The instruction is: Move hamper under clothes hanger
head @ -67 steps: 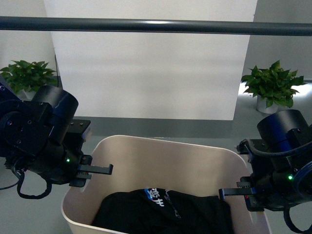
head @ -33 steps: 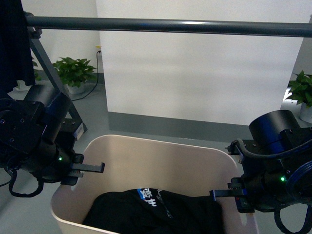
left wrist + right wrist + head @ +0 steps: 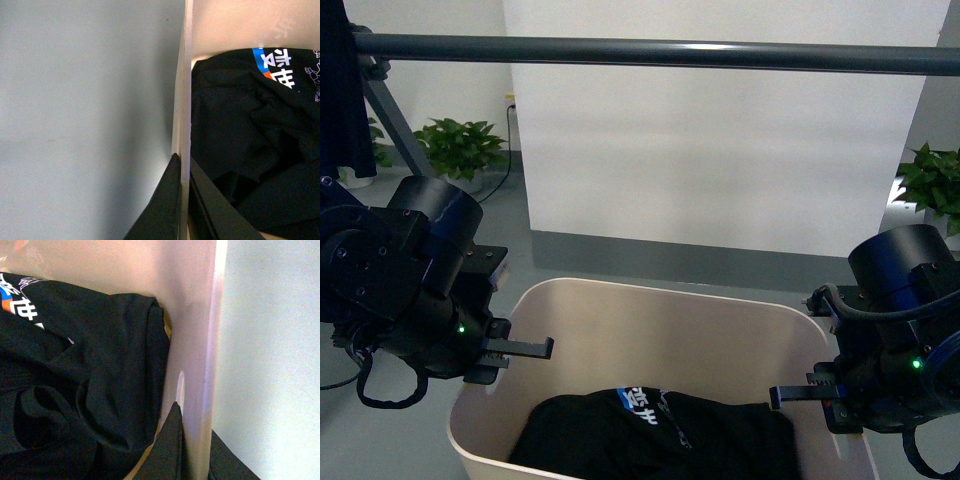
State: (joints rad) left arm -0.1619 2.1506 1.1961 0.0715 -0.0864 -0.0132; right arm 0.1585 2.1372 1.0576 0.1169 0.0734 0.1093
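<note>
Down below the clothes hanger's bar [image 3: 650,50], perhaps short of it, the hamper [image 3: 650,320] holds a black garment [image 3: 650,435]. Left pincer [image 3: 525,349] and right pincer [image 3: 795,394] each pinch a side wall's rim. I'd push both arms evenly forward, so it can't twist or slip.

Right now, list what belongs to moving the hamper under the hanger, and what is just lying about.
Job: hamper, hanger bar, left gripper and right gripper, each clamped on a hamper wall.
Lying about: black clothes inside the hamper, three potted plants, dark garment hanging at the bar's left end.
</note>
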